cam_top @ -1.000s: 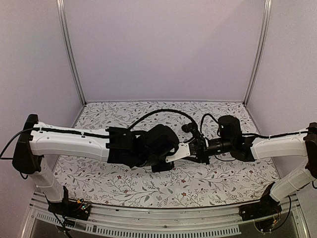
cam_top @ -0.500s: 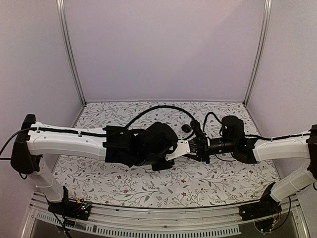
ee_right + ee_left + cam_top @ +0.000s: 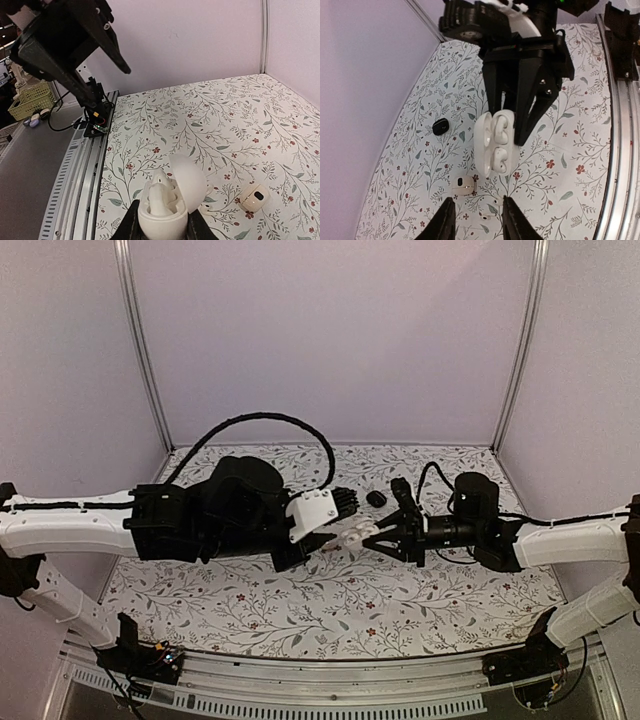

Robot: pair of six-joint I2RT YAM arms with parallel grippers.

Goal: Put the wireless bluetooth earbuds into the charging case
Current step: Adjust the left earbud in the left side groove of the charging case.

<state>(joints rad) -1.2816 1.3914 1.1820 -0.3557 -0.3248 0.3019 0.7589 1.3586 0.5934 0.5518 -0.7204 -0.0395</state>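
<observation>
My right gripper (image 3: 163,227) is shut on the base of a white charging case (image 3: 162,220) held above the table, its lid (image 3: 190,182) open. Two white earbuds (image 3: 501,125) sit in its sockets. In the left wrist view the case (image 3: 482,142) hangs in front of my left gripper (image 3: 479,222), which is open with nothing between its fingers. Two more small white earbuds (image 3: 497,201) lie loose on the table below. In the top view my left gripper (image 3: 342,522) is just left of the case (image 3: 356,532), apart from it.
A small beige closed case (image 3: 463,185) lies on the floral table cover near the loose earbuds. Farther back sits a small black rounded case (image 3: 376,498). A metal rail (image 3: 620,150) runs along the table's near edge, and walls enclose the other sides.
My left arm has drawn back to the left, away from the case, and its jaws have opened. The right gripper still holds the case and has barely moved.
</observation>
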